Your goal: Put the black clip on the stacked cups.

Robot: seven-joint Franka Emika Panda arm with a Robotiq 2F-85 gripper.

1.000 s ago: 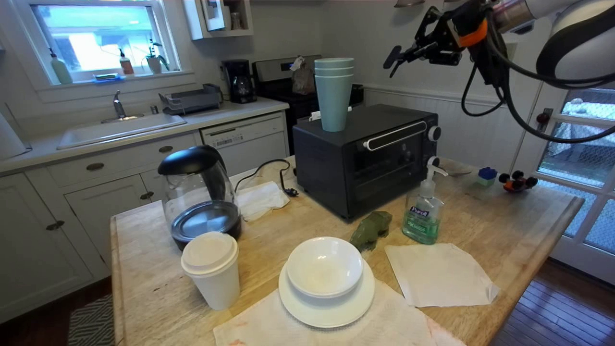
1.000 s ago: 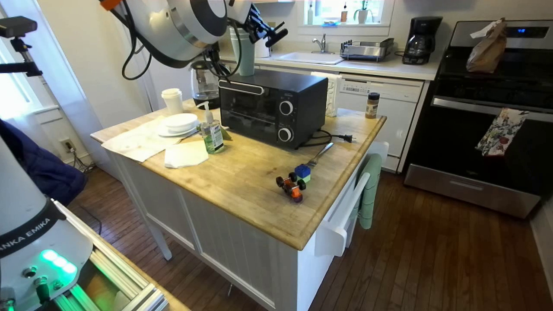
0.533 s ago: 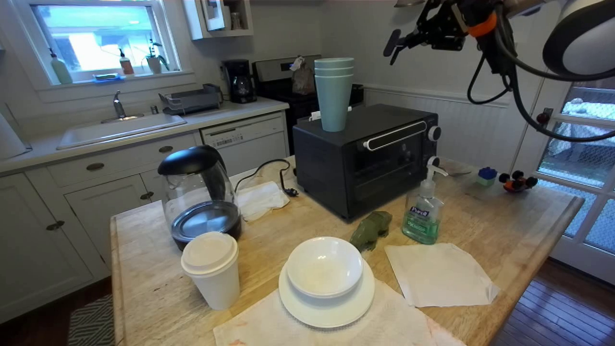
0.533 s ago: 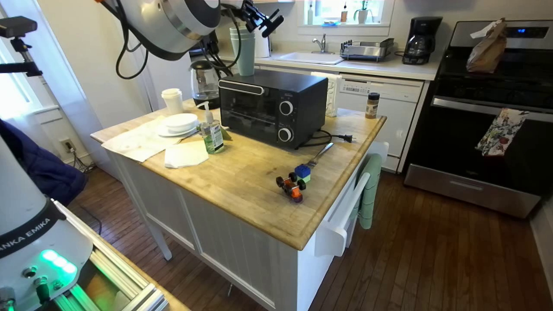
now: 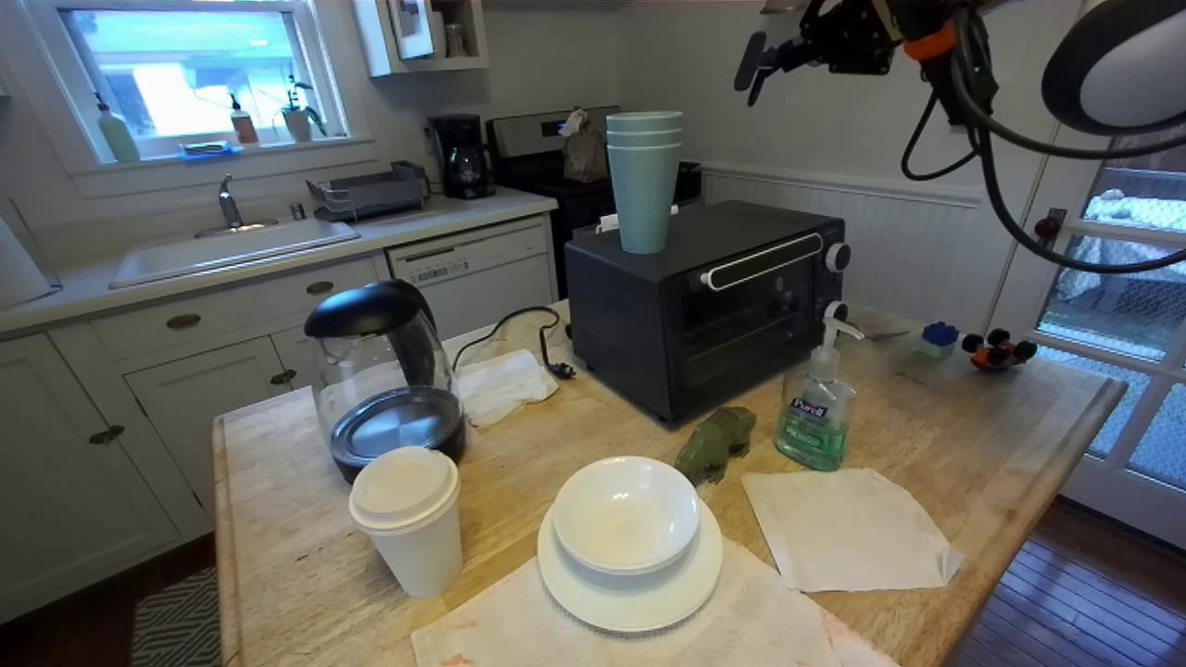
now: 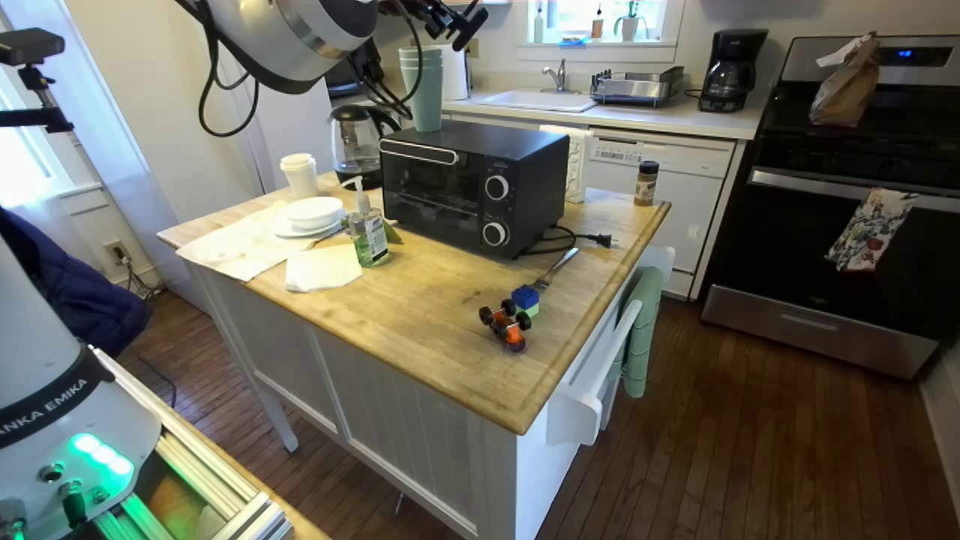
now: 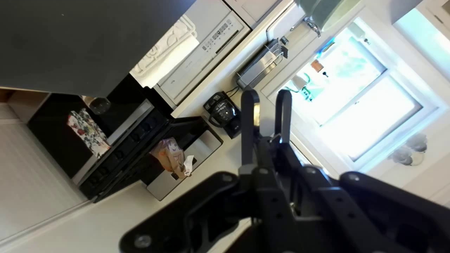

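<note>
Since a second ago the pincer (image 5: 776,61) has been raised a little, and the black clip (image 7: 250,123) has been carried up with it; the stacked cups (image 5: 644,190) have not been shifted. The pincer is drawn nearly together, and the clip is gripped between its tips, its two dark prongs being seen beyond them in the wrist view. In both exterior views the clip is held in the air, seen higher than the cups' rims and apart from the stack. The cups are stood upright, nested, on top of the toaster oven (image 5: 713,315).

The oven is set on a wooden worktop (image 5: 973,417), where a glass kettle (image 5: 384,408) is placed with a lidded white cup (image 5: 410,523) just beside it. A white bowl (image 5: 626,519) is rested on a plate (image 5: 639,610), and a green figure (image 5: 715,445) is left between the bowl and the oven, with a hand sanitizer bottle (image 5: 815,417) and a paper napkin (image 5: 848,530) near it. In an exterior view a toy car (image 6: 505,328), a blue and green block (image 6: 526,300) and a fork (image 6: 555,268) are shown close together near the worktop's corner.
</note>
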